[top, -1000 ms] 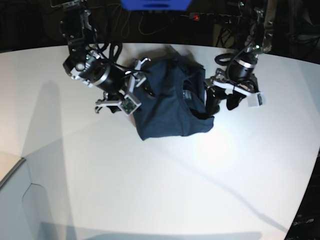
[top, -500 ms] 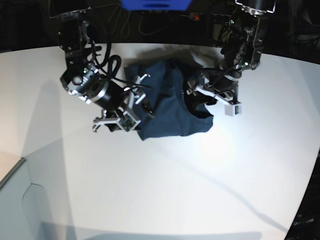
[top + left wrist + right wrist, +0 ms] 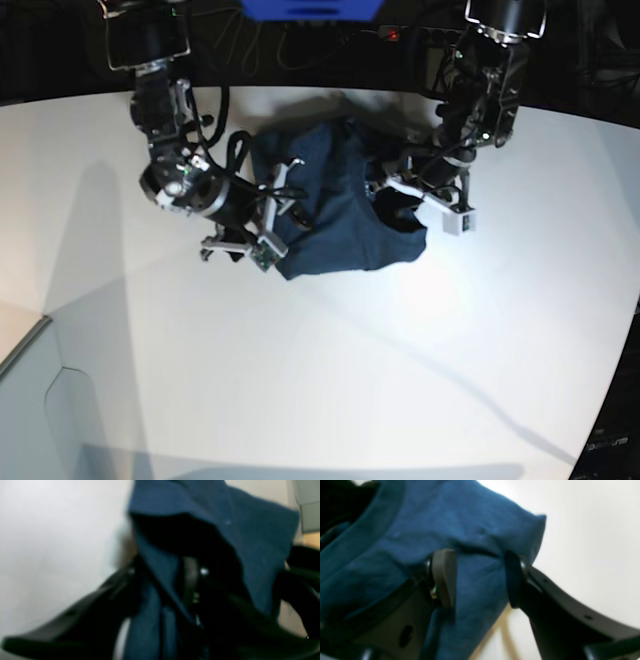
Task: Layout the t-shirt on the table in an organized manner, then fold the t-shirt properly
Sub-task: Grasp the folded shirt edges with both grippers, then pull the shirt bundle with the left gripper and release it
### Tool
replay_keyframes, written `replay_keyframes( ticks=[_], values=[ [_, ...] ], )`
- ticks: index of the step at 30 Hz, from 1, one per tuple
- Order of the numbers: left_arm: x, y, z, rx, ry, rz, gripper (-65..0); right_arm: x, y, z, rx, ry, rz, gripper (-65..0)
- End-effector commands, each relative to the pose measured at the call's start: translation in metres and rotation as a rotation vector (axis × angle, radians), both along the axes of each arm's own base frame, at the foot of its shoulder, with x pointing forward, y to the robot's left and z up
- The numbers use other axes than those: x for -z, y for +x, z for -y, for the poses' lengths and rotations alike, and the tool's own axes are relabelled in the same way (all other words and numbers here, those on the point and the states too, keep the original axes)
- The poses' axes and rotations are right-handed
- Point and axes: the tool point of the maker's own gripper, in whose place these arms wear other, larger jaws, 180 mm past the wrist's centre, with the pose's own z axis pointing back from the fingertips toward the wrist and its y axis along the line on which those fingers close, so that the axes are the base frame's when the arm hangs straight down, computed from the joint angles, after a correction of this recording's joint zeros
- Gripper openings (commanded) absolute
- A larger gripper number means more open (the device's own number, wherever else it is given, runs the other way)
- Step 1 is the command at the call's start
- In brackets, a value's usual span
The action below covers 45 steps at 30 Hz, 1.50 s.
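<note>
T-shirt point(image 3: 340, 205) is lying bunched mid-table point(image 3: 330, 380). Right gripper point(image 3: 480, 577) is straddling an edge, jaws wide. Left gripper point(image 3: 172, 600) is seemingly pinching collar cloth; blurry. Secure both grips, then spread apart evenly.

The base view looks down from above; both wrist views sit close on the t-shirt point(image 3: 340, 200).

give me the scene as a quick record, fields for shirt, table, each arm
shirt: dark blue t-shirt, bunched and wrinkled, not laid flat, neck opening toward the left arm
table: white table, shirt lies near its far edge
left gripper: at the collar side, cloth between its jaws in the blurred wrist view; grip not certain
right gripper: jaws apart, straddling a fold of shirt at its edge
</note>
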Motion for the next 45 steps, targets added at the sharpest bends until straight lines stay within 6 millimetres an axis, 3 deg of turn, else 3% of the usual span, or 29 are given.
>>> replay_keyframes(
  ticks=[1, 5, 11, 14, 18, 24, 27, 30, 39, 43, 45],
  values=[
    [-0.010, 0.011, 0.000, -0.002, 0.000, 0.032, -52.4, -0.015, 0.017, -0.007, -0.002, 0.037, 0.046, -36.3],
    [-0.002, 0.013, -0.003, -0.009, 0.000, 0.009, -65.0, 0.000, 0.029, 0.006, 0.044, 0.039, -0.004, -36.3],
    [0.012, 0.014, -0.006, -0.015, 0.005, -0.031, -64.8, 0.024, 0.032, 0.027, 0.112, 0.042, -0.085, -36.3],
    [0.014, 0.010, 0.009, 0.032, 0.009, -0.031, -64.8, 0.029, 0.031, 0.038, 0.149, 0.047, -0.103, -36.3],
    [0.003, 0.026, 0.017, 0.069, 0.019, 0.006, -64.8, 0.004, 0.038, 0.065, 0.230, 0.052, -0.016, -36.2],
    [-0.002, 0.056, 0.016, 0.102, 0.054, 0.022, -64.8, -0.051, 0.037, 0.125, 0.380, 0.019, 0.160, -36.0],
    [-0.003, 0.074, 0.028, 0.179, 0.098, 0.023, -64.8, -0.065, 0.029, 0.163, 0.480, -0.006, 0.203, -36.0],
    [-0.003, 0.087, 0.035, 0.210, 0.121, 0.023, -64.8, -0.065, 0.016, 0.185, 0.537, -0.030, 0.204, -36.0],
    [-0.031, 0.123, 0.038, 0.220, 0.135, 0.093, -64.8, -0.035, -0.026, 0.193, 0.555, -0.067, 0.107, -36.0],
    [-0.039, 0.131, 0.049, 0.318, 0.102, 0.128, -64.8, -0.024, -0.040, 0.186, 0.559, -0.057, 0.068, -36.0],
    [-0.036, 0.131, 0.065, 0.421, 0.132, 0.127, -64.8, -0.020, -0.046, 0.186, 0.559, -0.062, 0.053, -36.0]
  ],
)
